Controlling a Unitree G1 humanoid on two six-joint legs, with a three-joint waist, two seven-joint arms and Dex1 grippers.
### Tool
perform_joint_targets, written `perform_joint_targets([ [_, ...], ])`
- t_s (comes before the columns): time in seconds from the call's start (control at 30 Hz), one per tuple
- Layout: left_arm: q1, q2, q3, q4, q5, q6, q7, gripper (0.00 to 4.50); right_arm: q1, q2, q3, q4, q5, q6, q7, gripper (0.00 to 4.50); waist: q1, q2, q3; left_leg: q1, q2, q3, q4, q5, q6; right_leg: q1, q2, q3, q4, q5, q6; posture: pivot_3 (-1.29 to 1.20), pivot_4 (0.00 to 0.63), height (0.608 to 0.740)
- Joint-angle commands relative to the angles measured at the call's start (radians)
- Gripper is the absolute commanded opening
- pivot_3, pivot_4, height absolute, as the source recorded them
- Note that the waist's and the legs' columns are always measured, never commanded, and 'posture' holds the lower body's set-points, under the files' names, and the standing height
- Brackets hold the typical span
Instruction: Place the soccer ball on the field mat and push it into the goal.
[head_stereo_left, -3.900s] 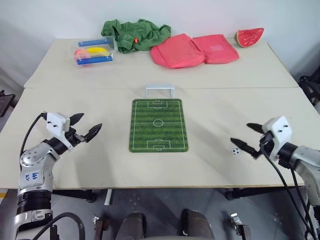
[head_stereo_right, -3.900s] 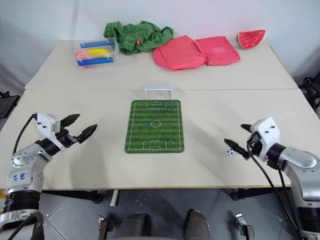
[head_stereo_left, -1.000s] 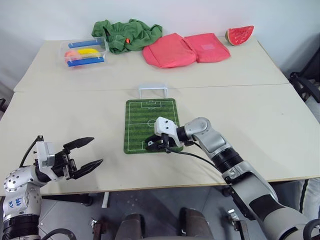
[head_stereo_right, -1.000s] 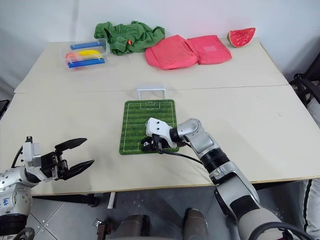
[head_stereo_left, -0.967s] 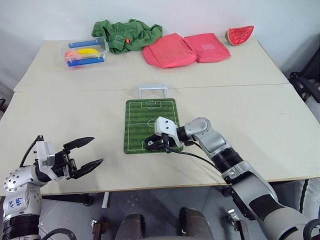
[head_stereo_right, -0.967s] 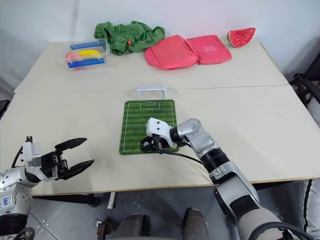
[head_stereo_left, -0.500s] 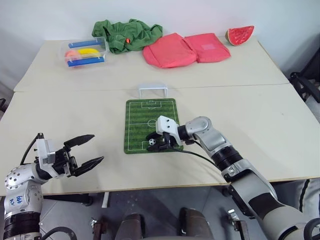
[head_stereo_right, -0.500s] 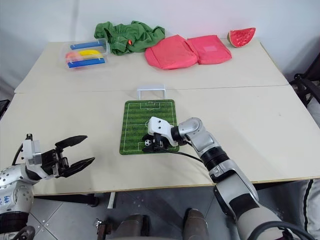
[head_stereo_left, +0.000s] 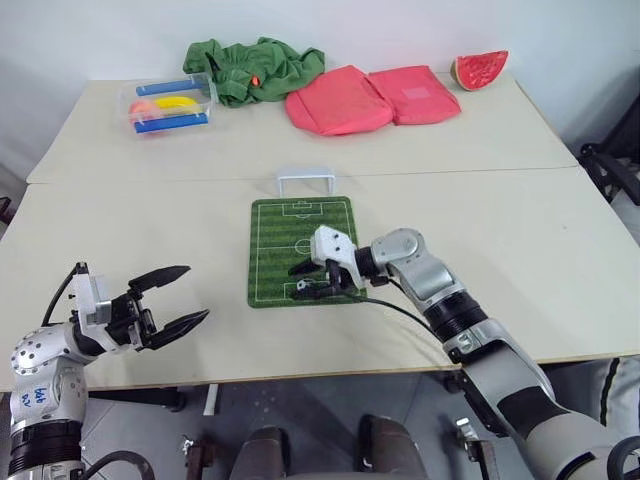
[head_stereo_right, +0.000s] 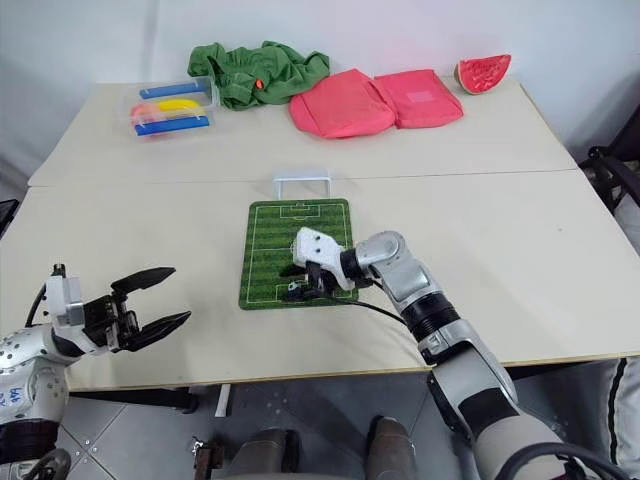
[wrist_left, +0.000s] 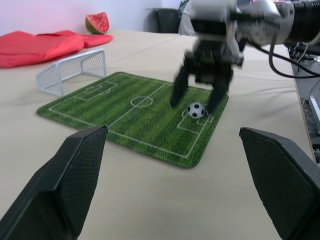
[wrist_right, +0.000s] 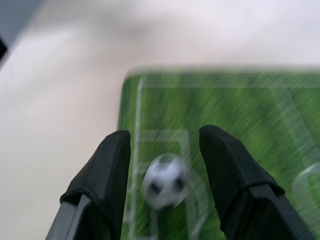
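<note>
The soccer ball (wrist_left: 196, 110) rests on the field mat (head_stereo_left: 300, 225), in the penalty box at the mat's near end. My right gripper (head_stereo_left: 300, 282) hangs just above it, open, a finger on either side and neither touching; the right wrist view shows the soccer ball (wrist_right: 164, 187) lower down between the fingers (wrist_right: 107, 170). The white goal (head_stereo_left: 306, 182) stands on the table at the mat's far edge. Out at the near left, my left gripper (head_stereo_left: 192, 293) is open and holds nothing, well clear of the mat.
Along the far edge of the table sit a clear tray with blue bars (head_stereo_left: 168, 105), a green cloth heap (head_stereo_left: 255, 68), red folded cloths (head_stereo_left: 370, 98) and a watermelon slice (head_stereo_left: 478, 70). A seam runs across the table just behind the goal.
My right gripper opened and let the soccer ball go onto the mat, then rose a little above it. The left arm has drawn back a little.
</note>
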Motion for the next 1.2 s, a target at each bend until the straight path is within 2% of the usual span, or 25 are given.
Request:
perform_joint_targets([
  [0.03,-0.015,-0.003,0.006,0.005,-0.011,-0.013,-0.005,4.5,-0.017,-0.019,-0.041,-0.154,0.054,0.076,0.013,2.34,0.0,0.0,0.0,0.0,0.0,0.0,0.0,0.0,0.0,0.0,0.0,0.0,0.0,0.0,0.0,0.0,0.15,0.74],
  [0.17,-0.028,-0.001,0.004,0.021,-0.009,-0.015,-0.01,4.5,0.036,-0.062,-0.045,-0.286,0.065,0.136,0.008,2.34,0.002,0.0,0.0,0.0,0.0,0.0,-0.001,0.0,0.0,0.0,0.0,0.0,0.0,0.0,0.0,0.0,0.15,0.74],
  [0.2,-0.03,-0.001,0.003,0.024,-0.009,-0.016,-0.011,4.5,0.055,-0.074,-0.046,-0.317,0.065,0.144,0.004,1.95,0.004,0.0,0.0,0.0,0.0,0.0,-0.001,0.0,0.0,0.0,0.0,0.0,-0.001,0.0,0.0,0.0,0.15,0.74],
  [0.23,-0.032,0.0,0.003,0.028,-0.009,-0.016,-0.012,4.5,0.066,-0.081,-0.045,-0.336,0.066,0.151,0.001,1.74,0.006,0.0,0.0,0.0,0.0,0.0,-0.001,0.0,0.0,0.0,0.0,-0.001,-0.001,0.0,0.0,0.0,0.15,0.74],
  [0.33,-0.033,0.0,-0.005,0.033,-0.012,-0.013,-0.025,4.5,0.21,-0.158,-0.012,-0.476,0.063,0.19,0.018,0.72,0.009,-0.001,0.0,-0.001,0.0,0.0,-0.001,0.0,0.0,0.0,0.0,-0.001,-0.001,0.0,0.0,0.0,0.15,0.74],
  [0.4,-0.036,0.002,-0.008,0.039,-0.012,-0.008,-0.035,4.5,0.26,-0.178,0.005,-0.495,0.044,0.188,0.006,0.03,0.007,-0.001,0.0,-0.001,0.0,0.0,-0.001,-0.001,0.0,0.0,0.0,-0.001,-0.001,0.0,0.0,0.0,0.15,0.74],
  [0.67,-0.045,0.005,-0.011,0.039,-0.01,-0.001,-0.041,4.5,0.277,-0.143,0.048,-0.42,0.017,0.161,-0.036,0.03,-0.003,0.0,0.0,0.001,0.001,0.002,0.0,-0.001,0.0,0.0,0.0,0.0,0.0,0.0,0.0,0.0,0.15,0.74],
  [0.9,-0.024,0.015,0.001,0.006,-0.018,0.014,-0.035,4.5,0.185,-0.039,0.034,-0.242,0.018,0.108,-0.061,0.03,0.0,0.0,0.0,0.001,0.001,0.002,0.0,-0.001,0.0,0.0,0.0,0.0,0.0,0.0,0.0,0.0,0.15,0.74],
  [1.2,-0.015,0.019,0.013,-0.005,-0.017,0.02,-0.028,4.5,0.087,0.029,0.008,0.02,-0.033,-0.011,-0.137,0.03,0.0,0.0,0.0,0.001,0.001,0.002,0.0,-0.001,0.0,0.0,0.001,0.0,0.0,0.0,0.0,0.0,0.15,0.74],
])
